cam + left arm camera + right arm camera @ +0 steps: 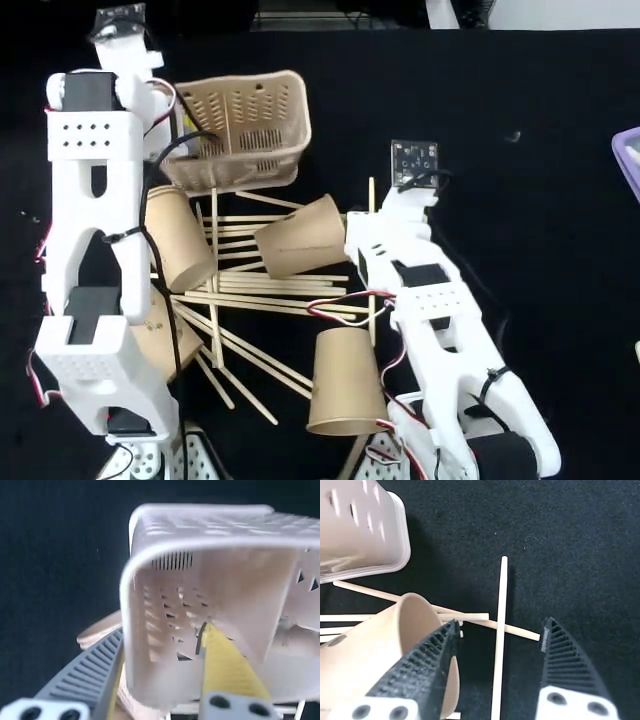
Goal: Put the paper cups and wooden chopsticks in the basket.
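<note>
Lone chopstick (502, 580) lies flat on the counter (520, 250), around mid-counter and on the right fringe of the scatter. Its long axis runs from the near edge toward the far edge. The right end effector (501, 624) is right above it, jaws wide open and gripping nothing. The stick runs up the middle of the gap, one finger on each side, so it lies square to the closing direction. Judgement: a straight drop and a close should pinch it across its width. The right arm is clearly the nearer one.

Look: thin, straight, pale wood, round section, plain blunt far end. It lies across a crossing chopstick (435, 611) that points toward the left edge, so they touch at that crossing.

A paper cup (385, 655) lies on its side just beside one finger, mouth toward the stick. It is tan, and its rim is close enough to get nudged on the way down.

Further left is the chopstick pile (260, 290), fanned out with more tipped cups around it, one nearer the near edge (347, 380).

The basket (240, 130) is a beige slotted plastic one, toward the far-left corner, tilted. The left end effector (161, 630) is open astride its end wall, yellow finger inside, grey finger outside.
</note>
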Robot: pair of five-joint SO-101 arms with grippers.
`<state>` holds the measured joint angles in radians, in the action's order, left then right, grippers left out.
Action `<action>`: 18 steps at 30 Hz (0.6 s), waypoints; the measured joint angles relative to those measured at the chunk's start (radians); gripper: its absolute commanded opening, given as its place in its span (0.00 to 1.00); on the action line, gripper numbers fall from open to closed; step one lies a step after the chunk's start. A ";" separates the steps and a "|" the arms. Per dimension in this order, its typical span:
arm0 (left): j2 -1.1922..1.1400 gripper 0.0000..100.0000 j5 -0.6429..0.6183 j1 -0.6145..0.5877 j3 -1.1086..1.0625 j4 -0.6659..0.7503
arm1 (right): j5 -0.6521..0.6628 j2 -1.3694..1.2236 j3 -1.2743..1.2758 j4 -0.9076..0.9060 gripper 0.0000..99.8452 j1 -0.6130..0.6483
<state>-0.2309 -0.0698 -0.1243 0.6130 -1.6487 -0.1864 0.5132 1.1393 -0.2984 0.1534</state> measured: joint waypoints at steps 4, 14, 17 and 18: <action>0.002 0.23 0.000 -0.015 0.000 0.077 | 0.000 0.000 0.000 0.000 0.27 0.000; 0.002 0.23 0.000 -0.021 0.153 0.109 | 0.000 0.000 0.000 0.000 0.27 0.000; 0.002 0.23 0.000 -0.020 0.230 0.109 | 0.000 0.000 0.000 0.000 0.27 0.000; 0.002 0.23 0.000 -0.020 0.255 0.109 | 0.000 0.000 0.000 0.000 0.27 0.000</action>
<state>-0.2294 -0.0698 -0.1442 0.8677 -1.5397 -0.1864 0.5132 1.1393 -0.2984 0.1534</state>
